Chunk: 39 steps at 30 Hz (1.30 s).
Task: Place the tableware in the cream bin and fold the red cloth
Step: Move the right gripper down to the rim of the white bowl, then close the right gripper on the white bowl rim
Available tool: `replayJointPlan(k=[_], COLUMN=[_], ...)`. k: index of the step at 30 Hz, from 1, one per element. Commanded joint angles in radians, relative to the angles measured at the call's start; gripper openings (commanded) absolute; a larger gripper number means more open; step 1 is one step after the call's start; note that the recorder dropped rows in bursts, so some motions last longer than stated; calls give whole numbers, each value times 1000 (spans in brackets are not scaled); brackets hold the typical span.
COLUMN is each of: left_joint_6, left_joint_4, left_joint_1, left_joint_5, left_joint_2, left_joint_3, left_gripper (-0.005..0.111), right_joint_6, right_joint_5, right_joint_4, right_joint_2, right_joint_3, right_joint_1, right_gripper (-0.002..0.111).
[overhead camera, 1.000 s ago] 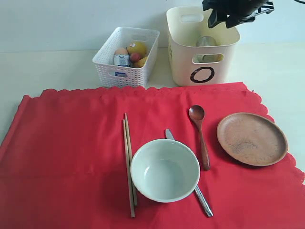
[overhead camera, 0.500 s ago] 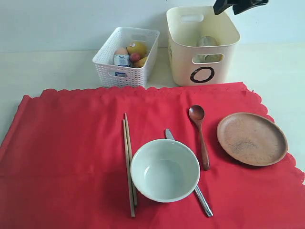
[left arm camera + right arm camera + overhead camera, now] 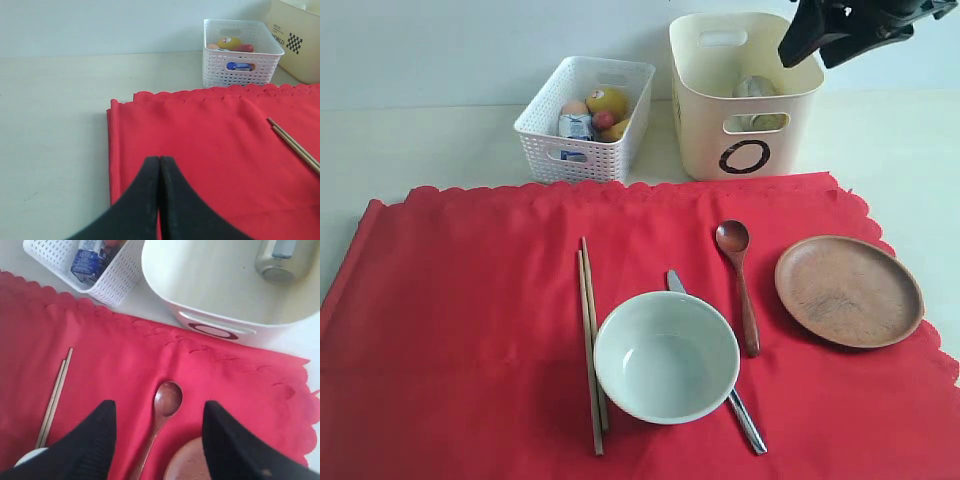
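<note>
Red cloth [image 3: 470, 330], spoon [image 3: 167, 399] well below right tool [image 3: 158, 405]

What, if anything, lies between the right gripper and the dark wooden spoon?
Nothing visible. The right gripper, open, is raised near the cream bin; the dark wooden spoon lies uncovered on the red cloth.

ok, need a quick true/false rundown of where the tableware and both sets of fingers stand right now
1. The steel cup is inside the cream bin. True.
2. The spoon lies in the bowl. False: it lies on the red cloth, between bowl and plate.
3. The left fingers are shut. True.
4. The right fingers hold the chopsticks. False: they are open and empty; the chopsticks lie on the cloth beside the bowl.
</note>
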<state>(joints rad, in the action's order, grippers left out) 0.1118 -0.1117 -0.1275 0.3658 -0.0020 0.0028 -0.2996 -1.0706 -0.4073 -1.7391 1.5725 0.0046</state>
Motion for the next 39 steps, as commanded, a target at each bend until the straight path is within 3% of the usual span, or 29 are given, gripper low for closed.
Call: replayJointPlan(k=[1,11,16,31,39], left_joint_6=[-6,-6,-6,-6,-6], left_joint_4=[2,2,2,2,2], left_joint_1=[-5,-5,-5,-5,-5], left_joint_5=[-10,-10,-10,-10,-10], left_joint_2=[2,2,2,2,2], left_joint_3=[-3,-3,-3,-3,-3], left_gripper=[0,0,0,0,0], right_joint_6=[-110,-581,-800,-1052,-1061], right_joint_5=[136,235,258,373,475], right_joint_4=[-124,-540,-694,-582,-589], right_joint_2=[105,215,216,151,23], right_joint_3=[-188,-483,-588,-752,-758], right_joint_1=[1,3,58,253,263], right_gripper=[51,51,51,51,51])
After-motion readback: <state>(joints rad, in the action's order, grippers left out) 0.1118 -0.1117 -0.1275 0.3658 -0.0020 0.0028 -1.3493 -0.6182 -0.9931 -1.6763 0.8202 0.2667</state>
